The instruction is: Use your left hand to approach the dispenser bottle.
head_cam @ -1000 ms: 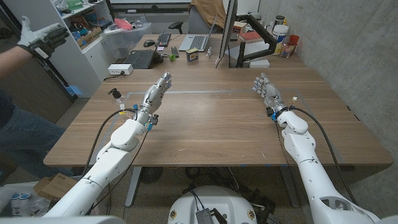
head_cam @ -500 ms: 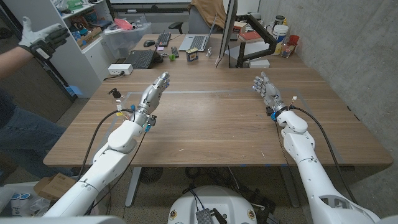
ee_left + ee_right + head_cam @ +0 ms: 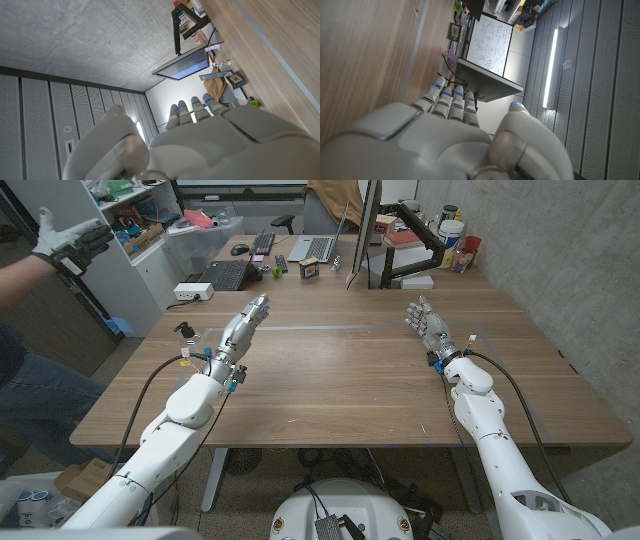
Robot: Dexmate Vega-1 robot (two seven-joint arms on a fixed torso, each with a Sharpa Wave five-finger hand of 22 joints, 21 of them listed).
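A small clear dispenser bottle [image 3: 185, 332] with a black pump top stands near the table's left edge. My left hand [image 3: 246, 323] hovers over the table to the right of the bottle, a hand's length away, fingers stretched out together and holding nothing. The left wrist view looks along the palm of that hand [image 3: 210, 135] with its fingers [image 3: 192, 107] straight. My right hand [image 3: 425, 320] stands at the right side of the table, open and empty, and its palm [image 3: 435, 135] shows in the right wrist view.
A monitor [image 3: 362, 230], a laptop [image 3: 226, 275], a keyboard [image 3: 263, 243] and a white box [image 3: 192, 291] line the table's far side. A person [image 3: 30, 380] stands at the left with a gloved hand [image 3: 62, 235] raised. Cables run along both forearms.
My left arm has shifted slightly to the left, bringing the hand a little closer to the bottle. The right arm has not moved.
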